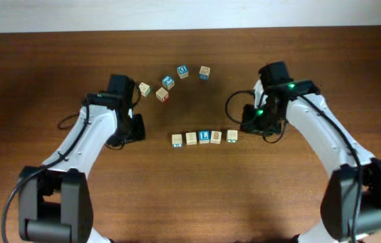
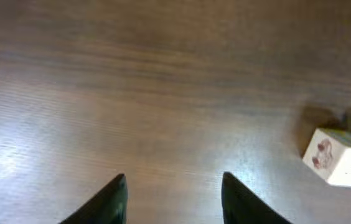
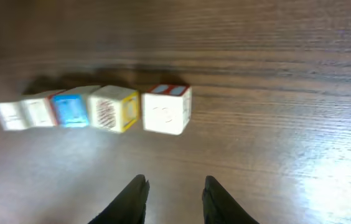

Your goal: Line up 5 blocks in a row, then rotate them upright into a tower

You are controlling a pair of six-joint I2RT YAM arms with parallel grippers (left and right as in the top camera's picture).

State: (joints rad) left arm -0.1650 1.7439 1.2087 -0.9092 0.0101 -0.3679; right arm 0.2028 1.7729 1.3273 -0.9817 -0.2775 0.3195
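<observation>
Overhead, I see the row of five small light-wood alphabet blocks [image 1: 204, 137] at the centre, between my left gripper [image 1: 135, 128] and right gripper [image 1: 248, 123], so either can reach it. Left wrist: fingers parted and empty, with a red-printed pale cube [image 2: 340, 158] off to the right. Right wrist: fingers slightly apart, empty, aimed at the row's end block [image 3: 167, 110].

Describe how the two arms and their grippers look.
The left arm and right arm have smooth white link shells with black joint housings and bulky black bases. Thin black cables loop beside each wrist, and small green lights glow there. The left gripper and right gripper each have two dark, tapered fingers.
</observation>
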